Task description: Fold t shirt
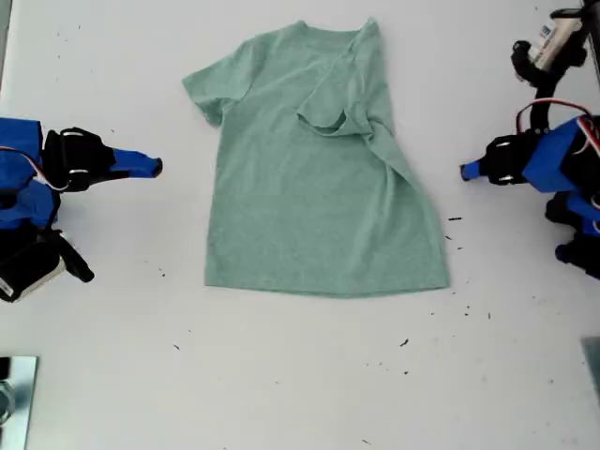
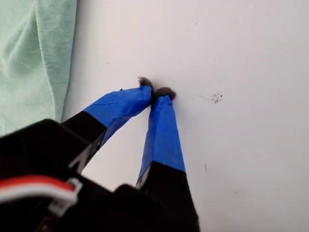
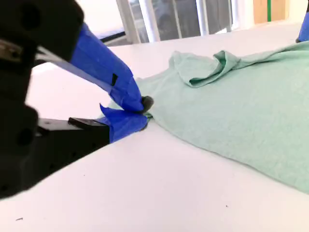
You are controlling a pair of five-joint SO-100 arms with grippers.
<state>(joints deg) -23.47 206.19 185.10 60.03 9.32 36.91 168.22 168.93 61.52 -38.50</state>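
On the white table [image 1: 281,375], small dark specks [image 1: 404,343] are scattered at about 5 o'clock from the t shirt [image 1: 319,197], and a short dark mark [image 1: 455,218] is seen just off its edge at 4 o'clock. A shiny metal piece [image 1: 14,398] is cut by the frame at 8 o'clock of the exterior view. A black part with a white label [image 1: 553,37] and red and white wires [image 1: 553,108] are seen at 2 o'clock. Nothing is placed between either gripper and the cloth.

Bare table is seen all around the garment, with the widest room toward 6 o'clock. The neck end lies close to the frame edge at 12 o'clock. The hem is turned toward 6 o'clock. The side toward 3 o'clock is folded in over the chest, so that a loose flap [image 1: 333,117] is raised near the collar and a slanted edge runs down to the hem. The sleeve [image 1: 208,89] toward 9 o'clock lies flat and spread.

My first gripper [image 1: 464,171] is found at 3 o'clock from the shirt, near its slanted edge but apart from it. Its jaws are pressed together at the tips, and nothing is held.

My second gripper [image 1: 157,168] is found at 9 o'clock, with a strip of bare table between it and the shirt. Its jaws are also brought together, and no cloth is held between them.
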